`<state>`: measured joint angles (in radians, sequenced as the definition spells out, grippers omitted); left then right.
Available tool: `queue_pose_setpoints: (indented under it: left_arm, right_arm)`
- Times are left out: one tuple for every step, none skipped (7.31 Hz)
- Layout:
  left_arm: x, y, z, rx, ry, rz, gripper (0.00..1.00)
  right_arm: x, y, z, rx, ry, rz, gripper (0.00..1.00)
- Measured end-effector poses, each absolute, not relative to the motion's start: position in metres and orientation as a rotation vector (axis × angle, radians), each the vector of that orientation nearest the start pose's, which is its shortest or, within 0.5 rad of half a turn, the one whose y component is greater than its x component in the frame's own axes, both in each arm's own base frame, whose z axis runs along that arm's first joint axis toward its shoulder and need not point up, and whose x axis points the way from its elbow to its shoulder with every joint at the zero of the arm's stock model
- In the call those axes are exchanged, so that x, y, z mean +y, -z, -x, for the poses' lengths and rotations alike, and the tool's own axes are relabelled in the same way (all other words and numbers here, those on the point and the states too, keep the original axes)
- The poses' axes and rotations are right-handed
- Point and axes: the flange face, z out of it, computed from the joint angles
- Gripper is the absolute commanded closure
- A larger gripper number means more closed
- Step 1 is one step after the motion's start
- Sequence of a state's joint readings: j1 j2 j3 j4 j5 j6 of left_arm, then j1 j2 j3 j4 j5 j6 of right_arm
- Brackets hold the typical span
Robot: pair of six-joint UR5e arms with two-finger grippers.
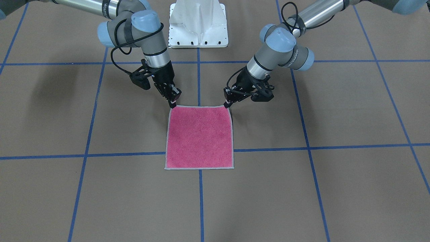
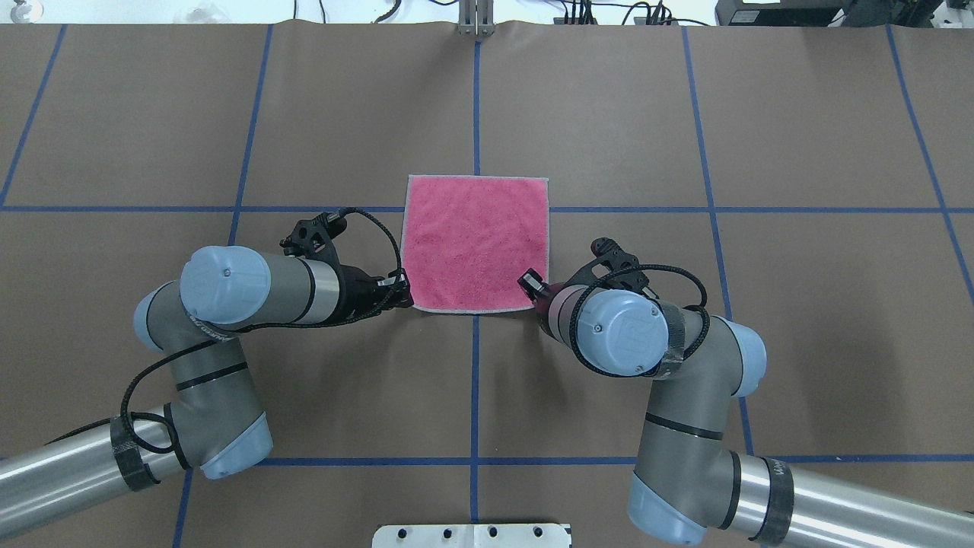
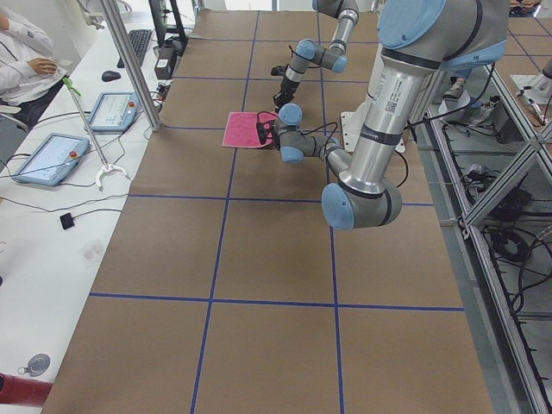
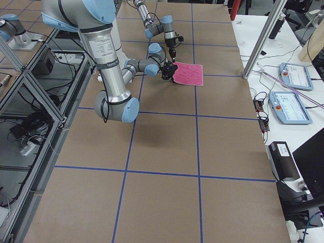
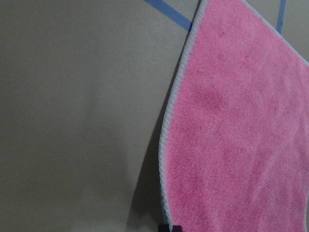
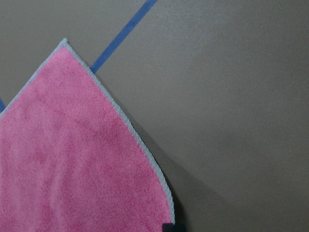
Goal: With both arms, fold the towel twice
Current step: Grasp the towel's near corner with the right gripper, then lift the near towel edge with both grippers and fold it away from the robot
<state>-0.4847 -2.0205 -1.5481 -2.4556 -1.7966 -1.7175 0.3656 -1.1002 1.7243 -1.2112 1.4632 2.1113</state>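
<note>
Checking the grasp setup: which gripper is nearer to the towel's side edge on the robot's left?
Left. The left gripper sits at that edge's near corner of the towel; the right gripper is at the opposite near corner, across the towel.

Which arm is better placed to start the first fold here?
Neither alone: the left gripper is at one robot-side corner of the pink square terry towel, the right gripper at the other. Both look ready to lift together.
</note>
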Motion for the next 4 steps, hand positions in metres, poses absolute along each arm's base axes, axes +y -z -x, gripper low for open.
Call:
queue_pose_setpoints:
  left_arm:
    - [-0.404,-0.304,-0.529,1.343,0.386,-0.032,1.00]
    - [-0.401,-0.297,-0.524,1.359,0.383,-0.033,1.00]
    - [-0.396,-0.291,-0.517,1.375,0.378,-0.029,1.00]
    - [-0.387,-0.285,-0.505,1.394,0.365,-0.020,1.00]
  right_arm:
    - [-0.363,-0.281,0.544,-1.036,-0.880,-0.011,1.00]
    - [-0.356,-0.279,0.533,-1.049,-0.876,-0.007,1.00]
    - [-0.348,-0.276,0.522,-1.064,-0.869,-0.001,1.00]
    - [-0.339,-0.272,0.511,-1.080,-0.859,0.006,1.00]
